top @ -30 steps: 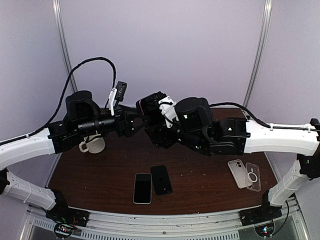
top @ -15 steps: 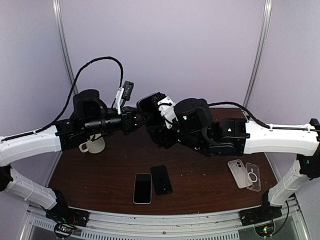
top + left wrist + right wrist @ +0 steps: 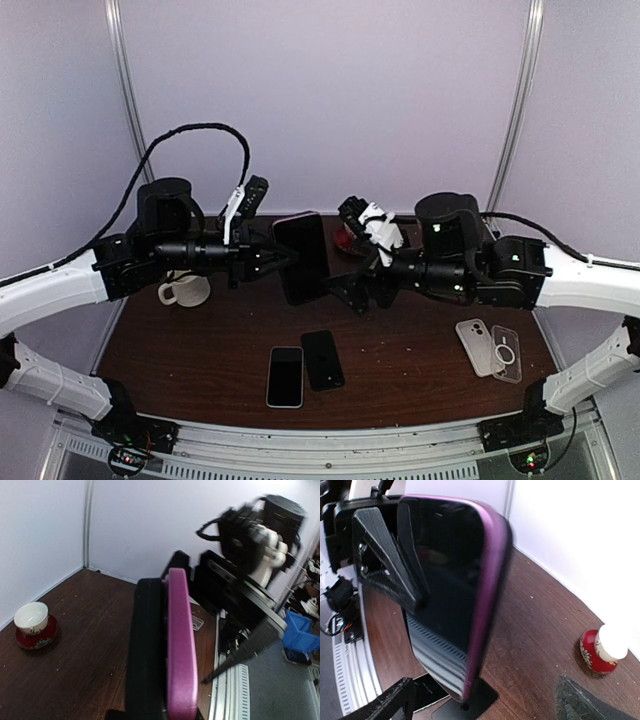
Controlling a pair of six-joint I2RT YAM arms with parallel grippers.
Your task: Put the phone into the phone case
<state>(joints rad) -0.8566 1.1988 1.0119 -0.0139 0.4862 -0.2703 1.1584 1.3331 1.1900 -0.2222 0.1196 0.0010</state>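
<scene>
The phone is held upright in the air above the middle of the table, its dark screen facing the camera. In the right wrist view its glass sits inside the purple phone case, whose rim wraps the edge. My left gripper is shut on the cased phone from the left, with one black finger lying across the screen. Edge-on in the left wrist view, the purple case lies flat against a black slab. My right gripper stands wide open just right of the phone, not touching it.
A white-rimmed phone and a black phone lie side by side near the front edge. A white phone, face down, and a clear case lie at the right. A white mug stands under the left arm. A white cup on a red saucer sits near the back wall.
The left gripper has shut on the cased phone. The right gripper has let go of it, opened wide and pulled back to the right, so the phone now shows between the arms.
</scene>
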